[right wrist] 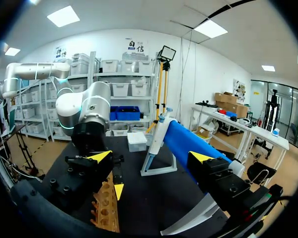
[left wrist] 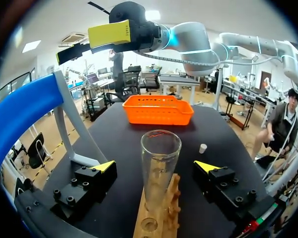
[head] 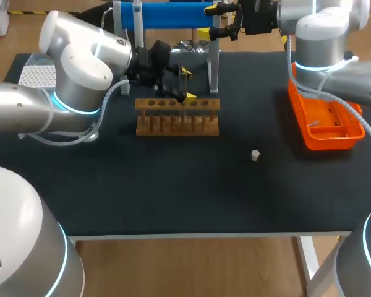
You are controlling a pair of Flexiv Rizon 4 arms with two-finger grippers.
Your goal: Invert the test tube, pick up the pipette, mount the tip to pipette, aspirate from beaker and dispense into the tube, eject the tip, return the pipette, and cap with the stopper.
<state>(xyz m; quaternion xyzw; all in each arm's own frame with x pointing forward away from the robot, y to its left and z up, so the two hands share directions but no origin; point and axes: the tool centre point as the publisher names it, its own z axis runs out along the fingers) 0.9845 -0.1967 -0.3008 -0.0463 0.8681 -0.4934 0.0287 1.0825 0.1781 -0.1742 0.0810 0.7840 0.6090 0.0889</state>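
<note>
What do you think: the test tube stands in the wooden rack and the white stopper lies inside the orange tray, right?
Not quite: in the head view the white stopper lies on the black table, apart from the orange tray. The rest holds.

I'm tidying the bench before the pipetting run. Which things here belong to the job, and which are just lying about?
Job: test tube, wooden rack, stopper, pipette on its blue stand.
Not named in the task: orange tray, white perforated box; either may serve for tips.
</note>
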